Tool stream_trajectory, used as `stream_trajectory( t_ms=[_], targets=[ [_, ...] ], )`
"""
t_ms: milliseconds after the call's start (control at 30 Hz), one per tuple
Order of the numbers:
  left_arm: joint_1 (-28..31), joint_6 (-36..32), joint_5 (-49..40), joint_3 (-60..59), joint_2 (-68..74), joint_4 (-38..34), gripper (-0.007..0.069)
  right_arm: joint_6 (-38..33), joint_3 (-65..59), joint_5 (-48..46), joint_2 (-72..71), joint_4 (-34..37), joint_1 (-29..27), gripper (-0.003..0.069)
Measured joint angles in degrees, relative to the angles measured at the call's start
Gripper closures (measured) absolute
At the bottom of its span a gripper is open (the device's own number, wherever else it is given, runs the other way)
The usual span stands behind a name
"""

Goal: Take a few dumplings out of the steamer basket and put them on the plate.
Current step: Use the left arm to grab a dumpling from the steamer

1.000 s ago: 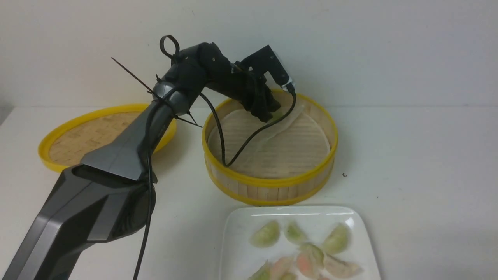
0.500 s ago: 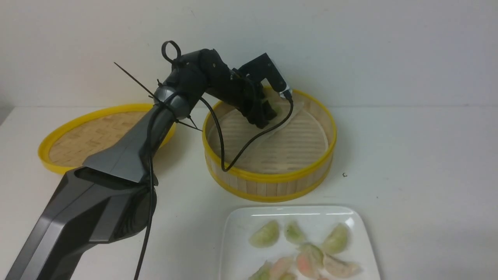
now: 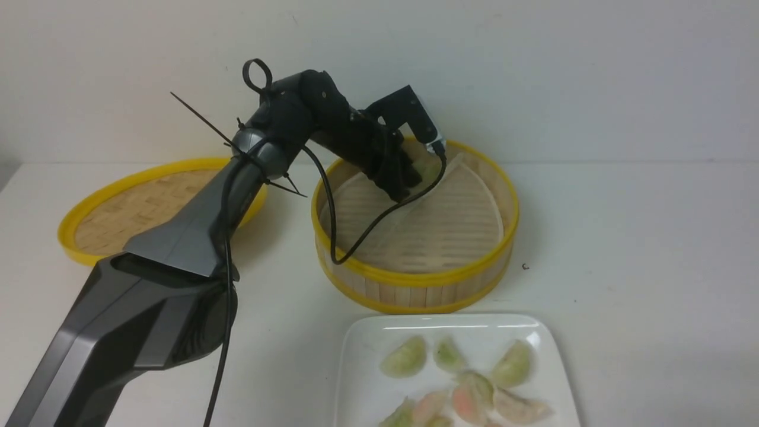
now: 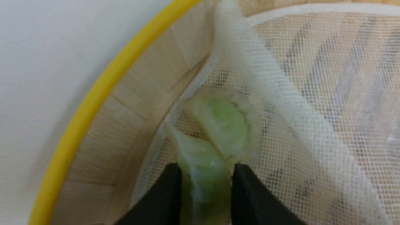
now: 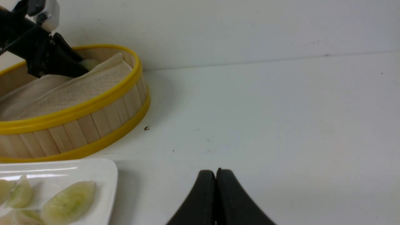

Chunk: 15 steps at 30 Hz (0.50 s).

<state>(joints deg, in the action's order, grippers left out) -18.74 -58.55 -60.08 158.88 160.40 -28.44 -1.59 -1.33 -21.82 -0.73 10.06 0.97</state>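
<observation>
Green dumpling (image 4: pixel 196 157) pinched tight in the left gripper (image 4: pixel 206 168), inside the steamer basket (image 3: pixel 415 280) by the counter's (image 3: pixel 622 237) back edge; right gripper (image 5: pixel 215 175) fully closed, empty.

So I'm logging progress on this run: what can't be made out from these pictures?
- Front view: the plate runs off the bottom edge, so its dumplings cannot be counted.
- Front view: the left arm hides part of the steamer basket floor.
- Left wrist view: the left gripper and the picture edge cover much of the gripped dumpling; lift-off unclear.
</observation>
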Motion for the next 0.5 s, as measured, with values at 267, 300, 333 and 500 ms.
stream_trajectory(
  t_ms=[267,300,333,500],
  targets=[
    [0.00,0.35,-8.23,1.22,-2.63,0.77,0.0441,0.00,0.00,0.00,0.00,0.00,0.00,0.0674],
    [0.00,0.70,-8.57,2.00,-2.89,0.77,0.0441,0.00,0.00,0.00,0.00,0.00,0.00,0.0674],
    [0.00,1.38,-8.64,2.92,-3.19,0.77,0.0441,0.00,0.00,0.00,0.00,0.00,0.00,0.0674],
    [0.34,7.12,-10.72,7.97,-3.74,0.51,0.0441,0.00,0.00,0.00,0.00,0.00,0.00,0.0674]
  ],
)
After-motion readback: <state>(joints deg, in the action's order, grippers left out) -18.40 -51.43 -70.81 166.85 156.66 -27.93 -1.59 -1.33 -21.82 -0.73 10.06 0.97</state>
